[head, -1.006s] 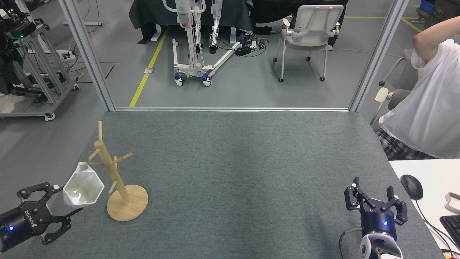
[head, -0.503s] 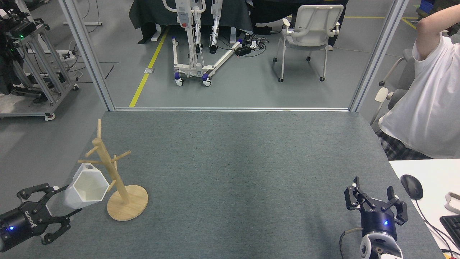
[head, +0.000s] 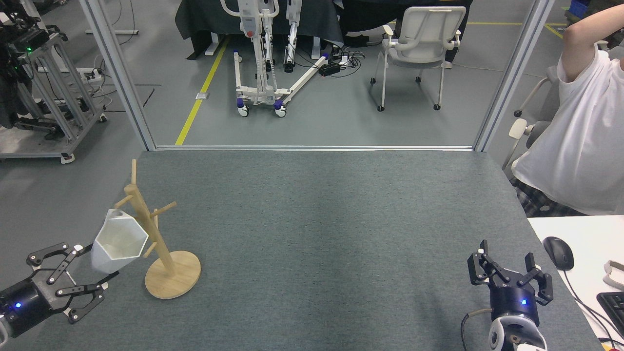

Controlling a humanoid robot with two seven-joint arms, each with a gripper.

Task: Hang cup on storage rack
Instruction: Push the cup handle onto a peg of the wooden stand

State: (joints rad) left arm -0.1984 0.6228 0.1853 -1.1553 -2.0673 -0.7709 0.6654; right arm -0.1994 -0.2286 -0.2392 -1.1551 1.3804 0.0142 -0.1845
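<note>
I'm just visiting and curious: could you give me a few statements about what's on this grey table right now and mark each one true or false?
1. The white cup hangs beside the wooden storage rack, off the table. True.
2. The left gripper is clamped on the cup. False: its jaws are open, just below the cup.
3. The right gripper carries a second cup. False: it is open and empty.
4. The rack stands on a round disc base. True.
5. A computer mouse lies on the white desk at the right. True.
</note>
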